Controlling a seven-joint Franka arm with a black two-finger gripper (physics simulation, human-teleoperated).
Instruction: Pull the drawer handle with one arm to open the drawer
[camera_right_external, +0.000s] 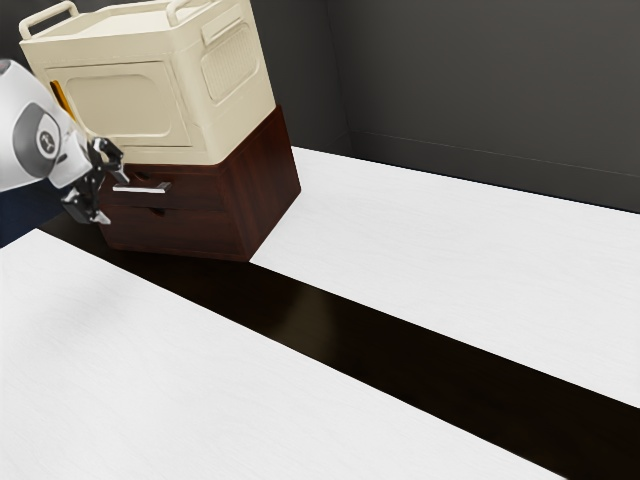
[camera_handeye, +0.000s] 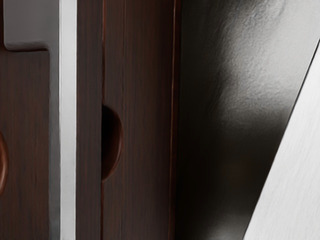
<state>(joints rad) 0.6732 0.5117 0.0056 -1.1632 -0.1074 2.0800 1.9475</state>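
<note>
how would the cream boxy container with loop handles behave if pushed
The container looks stiff, given its crisp-edged walls. It sits broad and flat, so sliding seems likelier than tipping, but being atop the dark reddish wooden cabinet, it might drop off.

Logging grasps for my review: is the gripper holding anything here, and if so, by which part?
Nothing is held: the gripper is open, its fingers spread apart near the silver bar handle.
</note>
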